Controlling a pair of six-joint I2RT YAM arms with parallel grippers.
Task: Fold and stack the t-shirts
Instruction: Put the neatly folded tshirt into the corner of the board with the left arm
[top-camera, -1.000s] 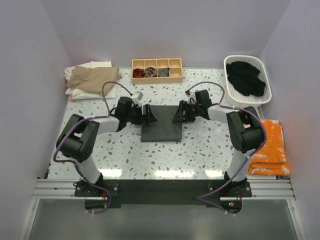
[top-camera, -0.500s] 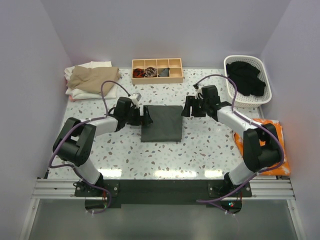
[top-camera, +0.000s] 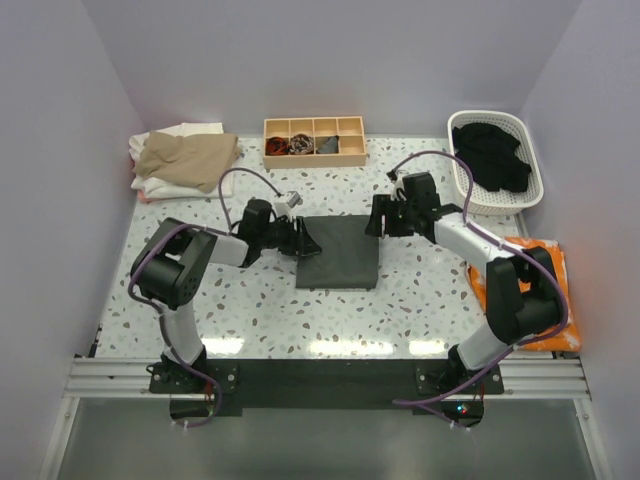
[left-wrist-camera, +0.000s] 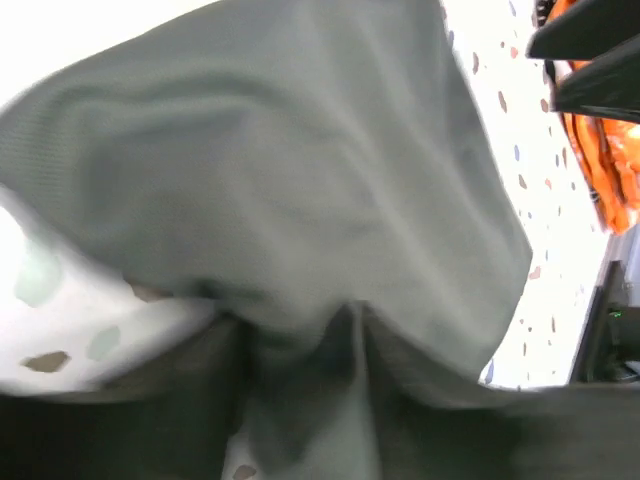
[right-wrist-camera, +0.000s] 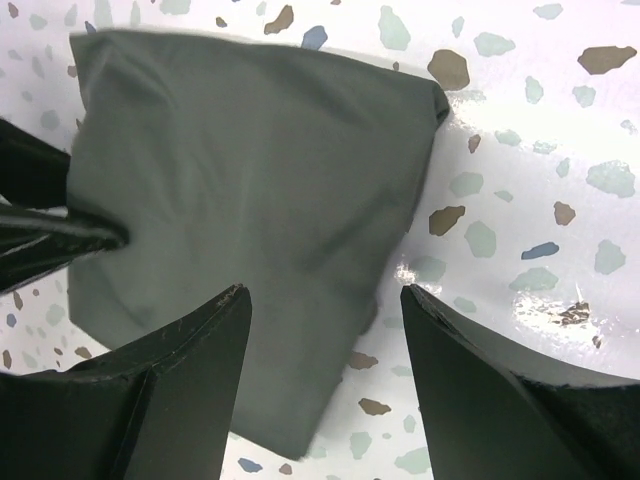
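You have the grey shirt (top-camera: 338, 252) folded flat and near-square, just in front of the wooden tray (top-camera: 314, 141), but not yet stacked. A tan shirt (top-camera: 185, 157) tops the pile left of the tray, and black shirts (top-camera: 490, 155) sit unfolded in the basket (top-camera: 495, 115) to its right. Your left gripper (top-camera: 305, 240) pinches the grey shirt's left edge. Your right gripper (top-camera: 377, 218) hangs spread over its right edge, holding nothing. No long axis or neck shows, and the shirt's edges run square to the tray.
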